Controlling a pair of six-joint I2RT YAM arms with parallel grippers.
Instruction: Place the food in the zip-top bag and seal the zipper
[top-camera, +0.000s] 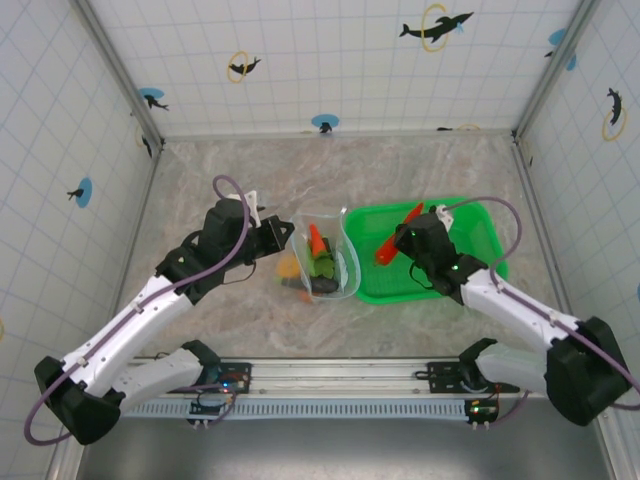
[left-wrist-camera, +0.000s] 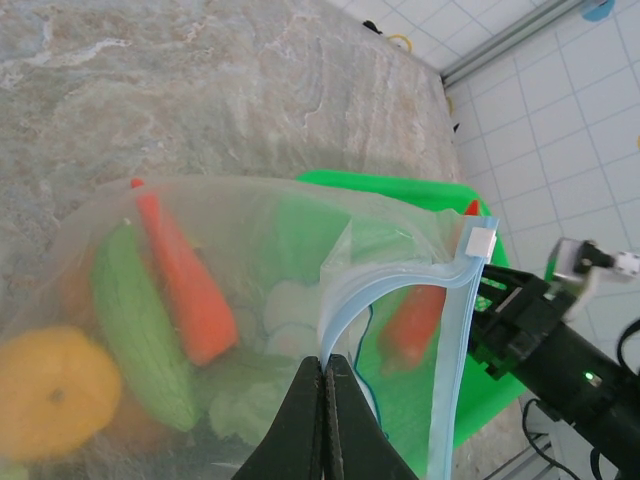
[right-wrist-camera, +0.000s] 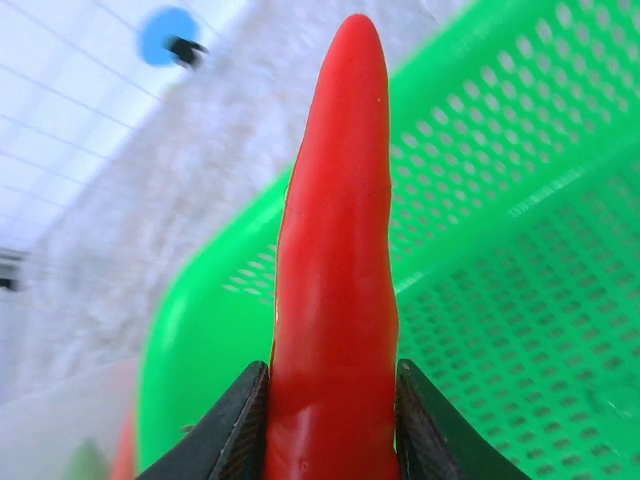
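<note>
— So, where is the zip-top bag (top-camera: 322, 252)?

— Right at my left gripper (left-wrist-camera: 322, 372). Its fingers are pressed tight together on the bag's mouth edge. The zipper (left-wrist-camera: 385, 288) arcs up from the tips, then drops down on their right side. The bag's mouth gapes open just ahead of those fingers.

— What's inside?

— Through the plastic, left of the fingertips, I see an orange carrot (left-wrist-camera: 182, 285) lying tilted and a green cucumber (left-wrist-camera: 140, 335) beside it. An orange round piece (left-wrist-camera: 55, 390) sits furthest left, close to the wrist. From above, a dark piece (top-camera: 322, 285) lies in the bag too, away from the left fingers.

— And the other arm?

— My right gripper (right-wrist-camera: 333, 405) is clamped on a red carrot (right-wrist-camera: 335, 250), one finger on each side of its thick end. The pointed end sticks straight out past the tips.

— Over the bag?

— No, over the green basket (right-wrist-camera: 500, 320), by the wall that faces the bag; the mesh floor lies right of the fingers. Basket and bag sit just beside each other on the marbled table (top-camera: 220, 170). I can't tell whether they touch.
</note>
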